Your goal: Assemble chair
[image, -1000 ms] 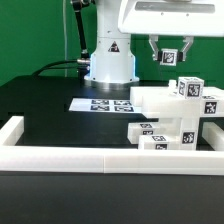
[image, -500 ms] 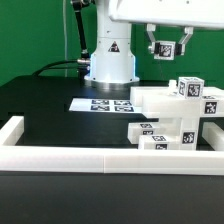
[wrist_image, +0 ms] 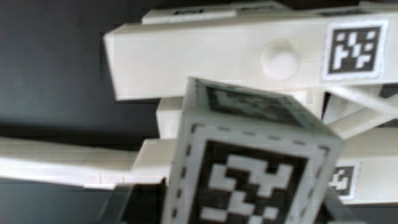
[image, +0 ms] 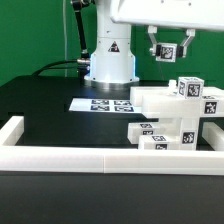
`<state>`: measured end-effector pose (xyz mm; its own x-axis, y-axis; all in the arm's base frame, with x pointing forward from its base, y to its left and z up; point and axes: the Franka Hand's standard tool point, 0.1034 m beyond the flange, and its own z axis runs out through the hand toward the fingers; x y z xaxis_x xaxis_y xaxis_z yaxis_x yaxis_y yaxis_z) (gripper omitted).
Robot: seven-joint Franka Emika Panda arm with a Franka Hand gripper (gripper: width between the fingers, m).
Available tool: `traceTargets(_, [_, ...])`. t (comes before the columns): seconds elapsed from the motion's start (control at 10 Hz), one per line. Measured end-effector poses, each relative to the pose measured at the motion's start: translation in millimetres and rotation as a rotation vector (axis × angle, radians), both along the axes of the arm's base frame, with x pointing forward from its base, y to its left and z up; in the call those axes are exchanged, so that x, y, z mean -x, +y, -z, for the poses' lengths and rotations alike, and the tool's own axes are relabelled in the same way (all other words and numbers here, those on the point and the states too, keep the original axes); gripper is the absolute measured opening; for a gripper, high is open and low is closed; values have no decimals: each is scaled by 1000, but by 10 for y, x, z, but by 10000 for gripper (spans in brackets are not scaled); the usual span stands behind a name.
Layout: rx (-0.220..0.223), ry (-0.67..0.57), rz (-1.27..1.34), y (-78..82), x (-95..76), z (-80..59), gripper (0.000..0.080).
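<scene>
In the exterior view, the pincer (image: 168,50) is seen in the upper right of the frame, raised above the table (image: 50,105), with its jaws closed on a small white tagged block (image: 169,51). In the wrist view the same block (wrist_image: 249,160) fills the lower middle of the frame, its black-and-white tag facing the camera; the fingers themselves cannot be made out there. The rest of the chair (image: 170,120) is gathered at the right of the exterior view, in the middle and lower right, as a cluster of white blocky pieces resting on the table: a flat slab lies toward the middle, tagged blocks are stacked at the far right, and lower tagged bars lie in front of them. The held block is well apart from that cluster, above it. The marker board (image: 100,103) lies flat on the table in the middle of the frame, just beside the slab. A white rail (image: 90,155) runs across the lower part of the frame.
</scene>
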<state>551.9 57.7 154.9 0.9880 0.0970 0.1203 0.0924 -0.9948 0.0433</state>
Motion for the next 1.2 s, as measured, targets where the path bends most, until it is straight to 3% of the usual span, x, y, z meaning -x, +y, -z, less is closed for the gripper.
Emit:
traceTargets(0.3, [-15,15,18,43,8,81,287])
traceTargets(0.7, [-10,5,21,43,6,101,287])
traceTargets(1.2, [1,24,16,74,67,230,287])
